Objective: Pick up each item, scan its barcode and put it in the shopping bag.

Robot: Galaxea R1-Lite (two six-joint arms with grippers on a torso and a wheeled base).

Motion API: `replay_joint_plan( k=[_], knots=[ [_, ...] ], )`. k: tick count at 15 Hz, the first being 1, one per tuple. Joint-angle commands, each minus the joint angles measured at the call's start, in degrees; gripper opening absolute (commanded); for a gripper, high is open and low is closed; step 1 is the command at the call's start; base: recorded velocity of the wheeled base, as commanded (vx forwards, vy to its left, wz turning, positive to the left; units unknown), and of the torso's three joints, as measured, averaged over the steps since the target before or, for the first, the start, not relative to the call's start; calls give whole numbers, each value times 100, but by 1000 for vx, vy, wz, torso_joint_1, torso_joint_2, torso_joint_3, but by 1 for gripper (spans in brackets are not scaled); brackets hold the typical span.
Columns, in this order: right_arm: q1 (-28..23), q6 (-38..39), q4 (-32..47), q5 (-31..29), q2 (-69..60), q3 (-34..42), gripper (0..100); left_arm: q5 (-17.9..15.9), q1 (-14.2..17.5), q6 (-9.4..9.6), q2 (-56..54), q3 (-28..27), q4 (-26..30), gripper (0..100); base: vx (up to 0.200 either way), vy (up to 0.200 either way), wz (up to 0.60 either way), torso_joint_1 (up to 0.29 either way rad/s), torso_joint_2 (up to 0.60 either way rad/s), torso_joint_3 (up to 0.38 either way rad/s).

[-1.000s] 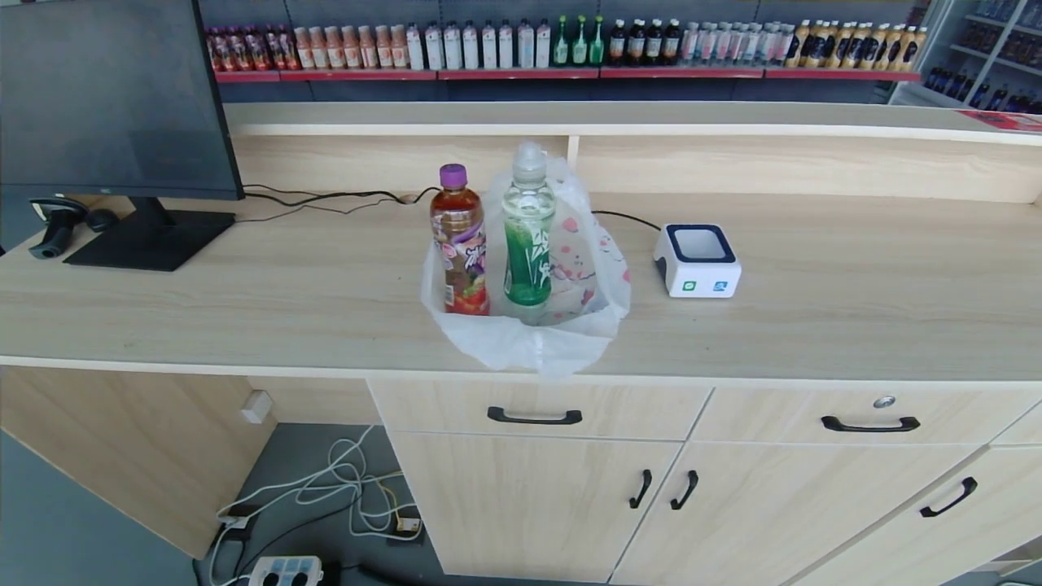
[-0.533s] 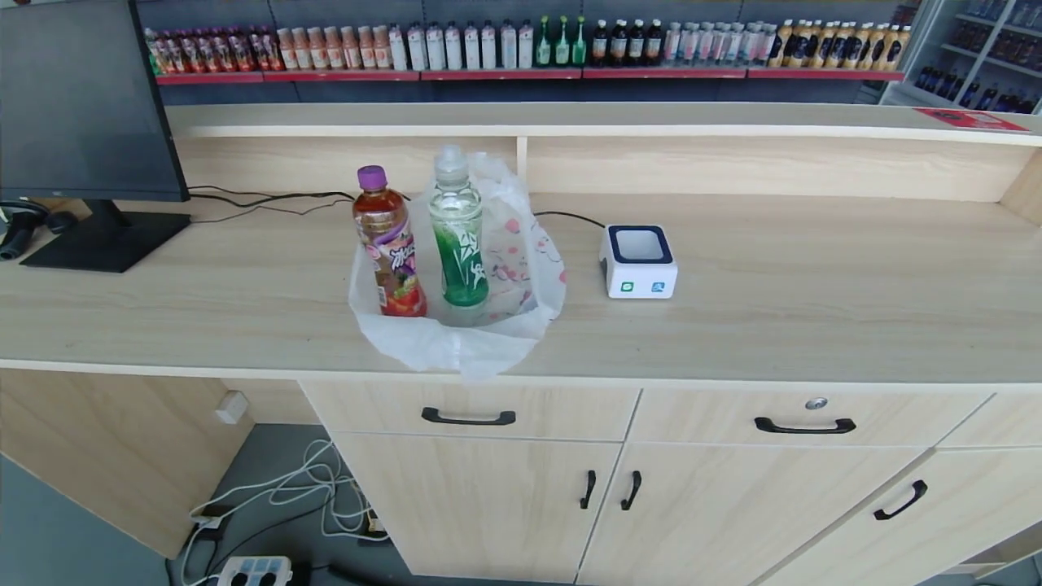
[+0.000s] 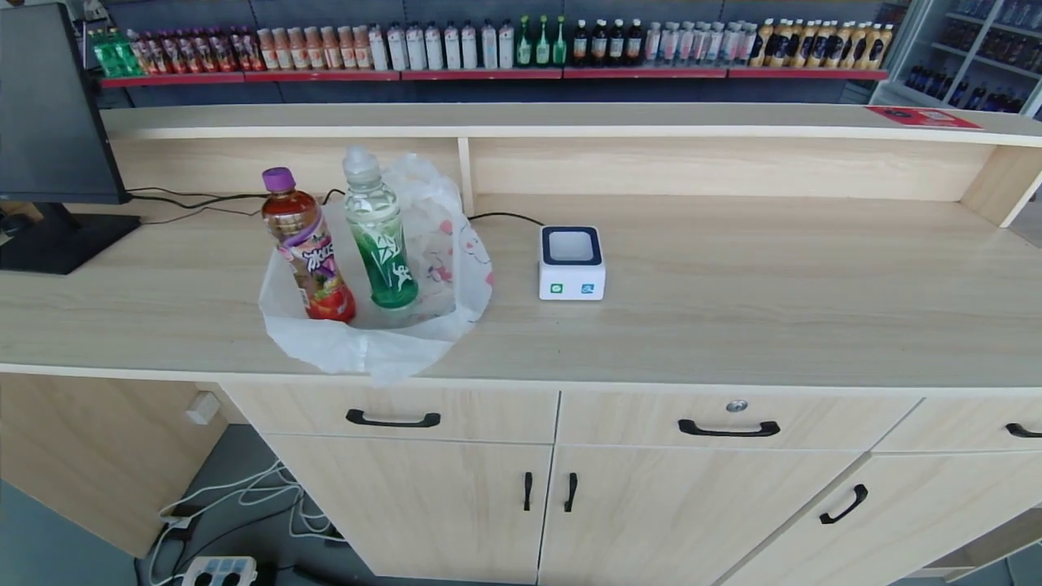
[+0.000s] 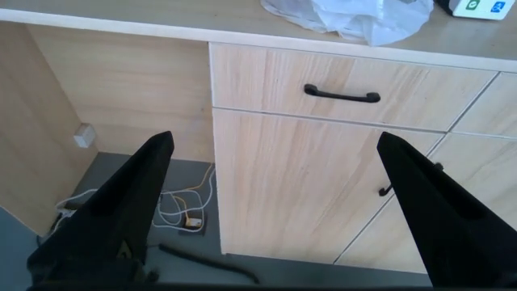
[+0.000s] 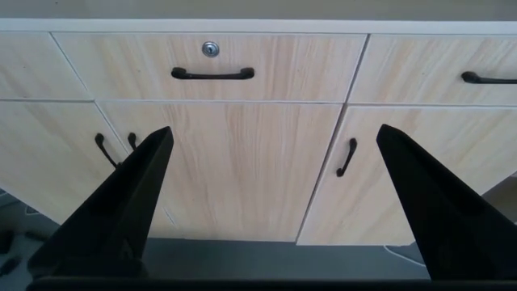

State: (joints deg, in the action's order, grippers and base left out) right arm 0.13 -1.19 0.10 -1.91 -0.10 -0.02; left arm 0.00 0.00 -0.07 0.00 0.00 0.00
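Left wrist view: the left gripper (image 4: 275,218) hangs empty, its fingers spread wide, in front of the counter (image 4: 97,10). The shopping bag (image 4: 355,16) lies ahead of them. The right gripper (image 5: 271,214), equally wide and empty, faces the cupboard doors (image 5: 242,162). The purple-capped bottle (image 3: 308,244) and green-labelled bottle (image 3: 379,236) stand upright in the bag, likely nearer the left arm.

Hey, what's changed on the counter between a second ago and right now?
Nothing on the counter itself moved: the whole head view slid left, so the camera shifted towards the robot's right. Nothing was taken hold of or let go. The purple-capped bottle and the green-labelled bottle stand in the shopping bag as before, with the scanner beside it, apart.
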Motion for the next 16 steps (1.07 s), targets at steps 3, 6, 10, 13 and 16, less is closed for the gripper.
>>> replay_joint_plan(
  k=[3,6,10,13,16],
  knots=[
    [4,-4,-1,-2,10,2,100,0,0,-19,0,0,0,100,0,0,0,0,0,0],
    [4,-4,-1,-2,10,2,100,0,0,-19,0,0,0,100,-200,0,0,2,4,-1],
    [4,5,-1,-2,10,2,100,0,0,-19,0,0,0,100,-200,0,0,-10,6,5],
    [4,5,-1,-2,10,-6,100,0,0,-19,0,0,0,100,-200,0,0,7,1,2],
    [-5,5,-1,-2,10,2,100,0,0,-19,0,0,0,100,-200,0,0,1,4,2]
  ],
)
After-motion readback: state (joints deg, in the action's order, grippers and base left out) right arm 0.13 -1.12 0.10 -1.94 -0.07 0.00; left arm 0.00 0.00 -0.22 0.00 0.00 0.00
